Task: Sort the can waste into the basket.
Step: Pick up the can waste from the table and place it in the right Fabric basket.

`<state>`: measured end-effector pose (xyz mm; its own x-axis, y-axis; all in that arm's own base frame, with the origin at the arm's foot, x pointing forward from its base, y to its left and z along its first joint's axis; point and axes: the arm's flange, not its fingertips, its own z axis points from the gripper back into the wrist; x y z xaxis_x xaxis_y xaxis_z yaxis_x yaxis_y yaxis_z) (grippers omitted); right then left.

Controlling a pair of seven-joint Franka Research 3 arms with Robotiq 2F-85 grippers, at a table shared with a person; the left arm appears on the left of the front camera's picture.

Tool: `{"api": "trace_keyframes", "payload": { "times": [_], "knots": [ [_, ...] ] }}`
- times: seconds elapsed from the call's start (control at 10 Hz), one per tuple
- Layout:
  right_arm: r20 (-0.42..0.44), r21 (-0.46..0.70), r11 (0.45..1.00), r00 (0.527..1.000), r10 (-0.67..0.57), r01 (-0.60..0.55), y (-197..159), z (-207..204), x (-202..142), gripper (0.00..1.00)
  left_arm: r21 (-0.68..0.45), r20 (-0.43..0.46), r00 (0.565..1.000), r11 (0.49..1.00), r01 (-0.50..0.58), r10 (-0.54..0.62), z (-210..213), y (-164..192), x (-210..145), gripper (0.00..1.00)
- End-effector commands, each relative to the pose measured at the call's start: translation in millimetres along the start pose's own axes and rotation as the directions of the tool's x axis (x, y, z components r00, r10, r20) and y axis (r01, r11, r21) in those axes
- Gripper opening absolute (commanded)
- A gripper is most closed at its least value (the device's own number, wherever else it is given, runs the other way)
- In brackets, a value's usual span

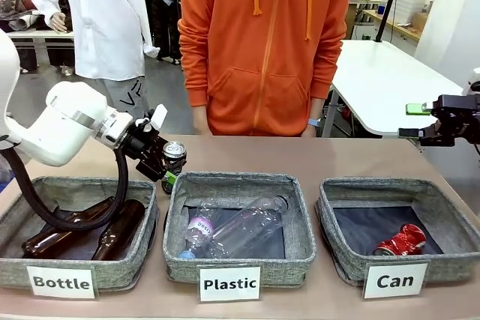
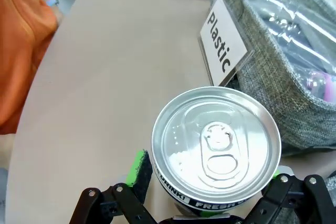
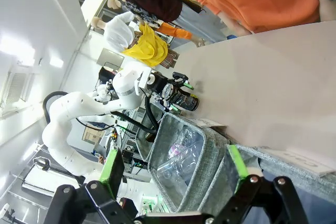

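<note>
From the front, my left pincer straddles the dark can behind the Plastic bin; a red can lies in the Can basket. Left wrist: fingers spread beside it, bare tabletop beyond. Right wrist: my right pincer gapes, holding nothing.

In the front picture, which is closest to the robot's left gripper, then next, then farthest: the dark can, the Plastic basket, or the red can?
1. Dark can: between the left gripper's fingers.
2. Plastic basket: middle, just beside it.
3. Red can: inside the Can basket, far right.
</note>
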<state>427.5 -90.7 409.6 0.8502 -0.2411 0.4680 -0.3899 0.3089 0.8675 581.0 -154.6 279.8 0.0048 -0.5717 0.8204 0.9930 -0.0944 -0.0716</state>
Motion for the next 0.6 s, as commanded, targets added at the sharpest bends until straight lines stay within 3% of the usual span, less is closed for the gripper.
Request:
{"api": "trace_keyframes", "payload": {
  "times": [0.0,0.1,0.2,0.3,0.4,0.5],
  "knots": [
    [0.006,0.001,1.000,1.000,0.023,-0.023,1.3,0.3,1.0,1.00,-0.003,0.062,0.998,1.000,0.004,-0.004,-2.1,3.4,0.0,1.00],
    [0.006,0.001,1.000,1.000,0.023,-0.023,1.3,0.3,1.0,1.00,0.008,0.076,0.997,1.000,0.019,-0.019,-2.1,3.6,-0.7,0.86],
    [0.006,0.001,1.000,1.000,0.023,-0.023,1.3,0.3,1.0,1.00,0.001,0.074,0.997,1.000,0.013,-0.013,-1.7,2.6,-0.8,0.42],
    [0.006,0.001,1.000,1.000,0.023,-0.023,1.3,0.3,1.0,1.00,-0.002,0.069,0.998,1.000,0.014,-0.014,-1.3,1.6,-0.8,0.28],
    [0.006,0.001,1.000,1.000,0.023,-0.023,1.3,0.3,1.0,1.00,-0.002,0.062,0.998,1.000,0.023,-0.023,0.4,1.5,-0.3,0.00],
    [0.006,0.001,1.000,1.000,0.023,-0.023,1.3,0.3,1.0,1.00,-0.008,0.061,0.998,1.000,0.017,-0.017,2.3,1.5,0.3,0.00]
  ]
}}
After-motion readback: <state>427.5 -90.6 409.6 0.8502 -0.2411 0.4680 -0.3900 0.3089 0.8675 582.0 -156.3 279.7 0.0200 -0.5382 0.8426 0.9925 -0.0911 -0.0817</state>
